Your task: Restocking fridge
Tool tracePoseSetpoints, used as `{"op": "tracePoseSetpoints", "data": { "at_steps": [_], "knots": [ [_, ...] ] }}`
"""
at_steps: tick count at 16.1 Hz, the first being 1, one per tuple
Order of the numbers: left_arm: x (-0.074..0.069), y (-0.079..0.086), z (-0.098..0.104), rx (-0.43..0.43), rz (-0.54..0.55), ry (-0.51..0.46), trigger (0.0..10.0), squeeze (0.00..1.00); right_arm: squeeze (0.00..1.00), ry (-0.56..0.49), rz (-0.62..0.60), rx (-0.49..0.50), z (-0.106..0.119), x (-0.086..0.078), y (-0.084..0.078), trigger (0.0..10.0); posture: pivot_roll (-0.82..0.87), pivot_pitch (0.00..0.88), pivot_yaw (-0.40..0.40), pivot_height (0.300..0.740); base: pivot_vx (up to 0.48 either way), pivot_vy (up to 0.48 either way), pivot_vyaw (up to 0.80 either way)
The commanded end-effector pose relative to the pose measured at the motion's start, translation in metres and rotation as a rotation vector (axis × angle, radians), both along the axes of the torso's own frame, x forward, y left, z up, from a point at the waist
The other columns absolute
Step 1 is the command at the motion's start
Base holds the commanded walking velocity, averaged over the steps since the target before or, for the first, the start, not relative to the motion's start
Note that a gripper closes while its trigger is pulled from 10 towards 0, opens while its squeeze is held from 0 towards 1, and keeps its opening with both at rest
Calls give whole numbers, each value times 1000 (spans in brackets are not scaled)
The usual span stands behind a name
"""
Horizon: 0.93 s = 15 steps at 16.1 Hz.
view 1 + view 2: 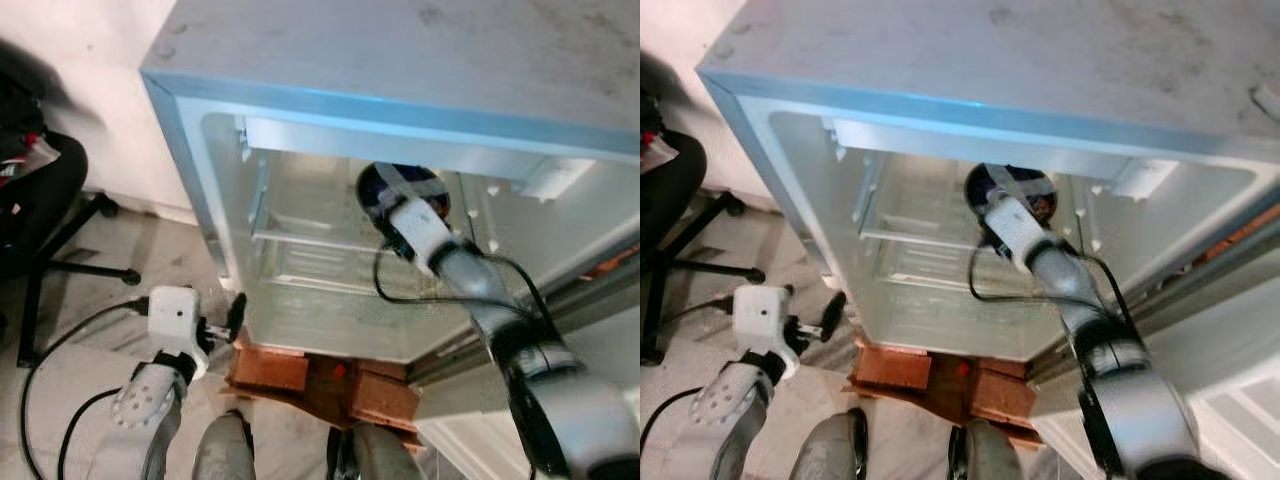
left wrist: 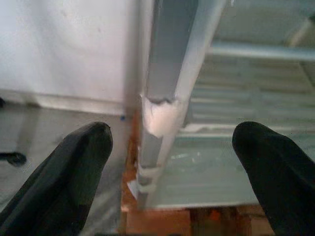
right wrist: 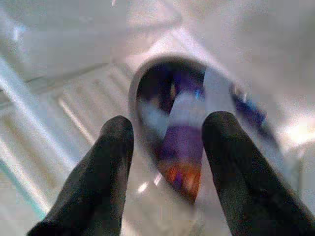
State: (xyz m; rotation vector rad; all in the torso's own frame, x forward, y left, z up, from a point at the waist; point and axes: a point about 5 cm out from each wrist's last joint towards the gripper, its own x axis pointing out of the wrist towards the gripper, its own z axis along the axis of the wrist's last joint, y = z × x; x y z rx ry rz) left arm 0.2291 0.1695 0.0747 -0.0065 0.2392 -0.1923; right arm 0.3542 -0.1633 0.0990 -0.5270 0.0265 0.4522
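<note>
Right gripper [image 3: 167, 142] reaches deep inside open fridge [image 1: 300, 110]. Fingers slightly parted at rim of round bowl with dark purple contents [image 3: 184, 147] — contact at pads blurred, firm grip cannot be confirmed. Wrist view shows bowl's purple, white and orange contents; head views show only dark round shape just beyond wrist, above clear shelf [image 1: 300, 240]. Left gripper [image 2: 172, 162] wide open, empty, beside fridge's lower front corner, bricks [image 1: 270, 370] below it.

Glossy white plastic fridge [image 1: 300, 290] interior; rough red bricks [image 1: 270, 370] underneath.
</note>
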Motion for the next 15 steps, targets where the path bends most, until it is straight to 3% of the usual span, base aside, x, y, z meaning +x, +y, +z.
{"op": "tracePoseSetpoints", "data": {
  "at_steps": [1,4,6,8,9,10,12,15],
  "knots": [
    [4,2,-1,4,-13,12,10000,0,1000,6,-21,90,0,-3,-4,10000,165,154,-63,740,0,0,0],
    [19,-5,12,-23,-87,-18,10000,0,1000,-51,-28,170,0,-20,0,10000,136,161,-26,740,0,0,0],
    [37,-13,25,63,-175,-90,10000,0,1000,-76,52,177,4,-35,14,10000,114,151,-12,740,0,0,0],
    [48,-13,35,76,-191,-131,10000,0,1000,-69,1,254,10,-33,14,10000,113,137,-18,740,0,0,0],
    [52,-13,42,78,-208,-157,10000,0,624,-49,-53,306,12,-34,16,10000,101,134,-33,740,0,0,0],
    [52,-14,44,84,-215,-170,10000,0,490,-51,-81,337,13,-35,16,10000,97,130,-45,740,0,0,0],
    [52,-15,46,104,-194,-210,10000,0,0,-42,-251,470,14,-48,7,10000,89,111,-79,740,0,0,0],
    [29,-9,32,140,-192,-227,10000,0,0,-46,-439,554,0,-74,-7,10000,90,77,-76,740,0,0,0]
  ]
}}
